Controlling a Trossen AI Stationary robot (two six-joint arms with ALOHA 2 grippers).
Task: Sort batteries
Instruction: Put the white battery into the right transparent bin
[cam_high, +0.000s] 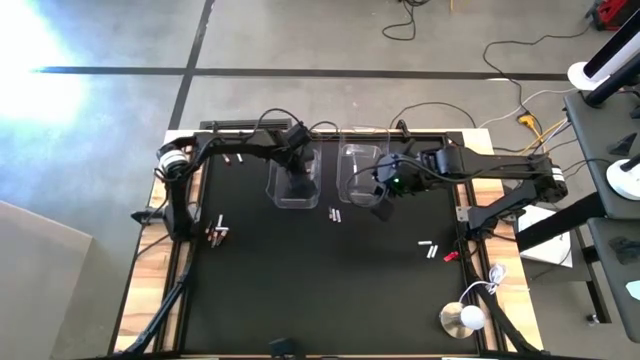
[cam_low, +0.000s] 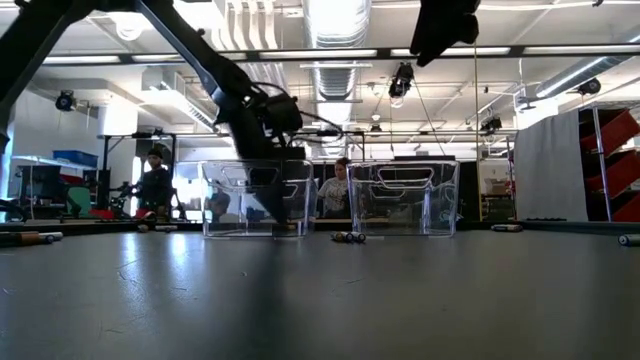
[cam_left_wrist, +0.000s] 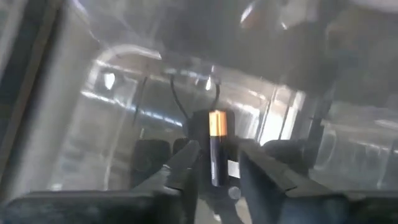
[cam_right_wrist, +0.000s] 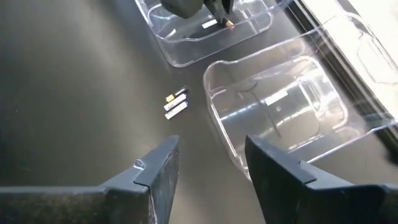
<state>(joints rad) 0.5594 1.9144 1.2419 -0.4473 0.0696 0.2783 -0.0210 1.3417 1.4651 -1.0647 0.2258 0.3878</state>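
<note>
Battery, dark with copper end (cam_left_wrist: 216, 148): loose between the left gripper (cam_left_wrist: 214, 165) fingers, long axis running along the fingers, copper end pointing away from the wrist. Left gripper sits inside the left clear bin (cam_high: 293, 178), jaws opening to release the cell. Right gripper (cam_right_wrist: 208, 163): jaws apart, holding nothing, poised above the desk (cam_high: 320, 290) just beside the right clear bin (cam_high: 362, 172). Loose batteries: a pair (cam_right_wrist: 175, 103) lying flat on the desk between the two bins, side by side, long axes parallel. Further cells (cam_high: 217, 232) near the desk's left edge; others (cam_high: 430, 249) toward its right side.
</note>
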